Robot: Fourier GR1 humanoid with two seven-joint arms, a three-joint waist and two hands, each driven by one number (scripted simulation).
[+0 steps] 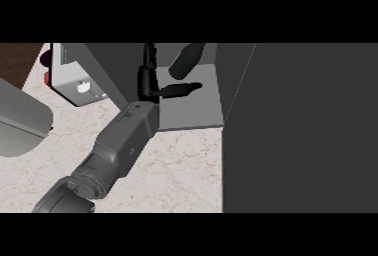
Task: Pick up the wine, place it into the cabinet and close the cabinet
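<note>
Grey forearm (118, 150) crossing the marble surface (184, 170) | left hand (151, 82) inside cabinet (192, 107), fingers straight, apart | wine bottle (186, 61) tilted, neck up-right, just beside hand

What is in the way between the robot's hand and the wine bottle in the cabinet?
Nothing visible. The wine bottle is already on the cabinet floor, leaning, and the left hand is right beside it, thumb pointing toward it, with only bare shelf between. The dark cabinet door stands open at the right.

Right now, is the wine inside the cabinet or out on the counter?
Inside: the wine stands tilted within the cabinet, in its open compartment.
</note>
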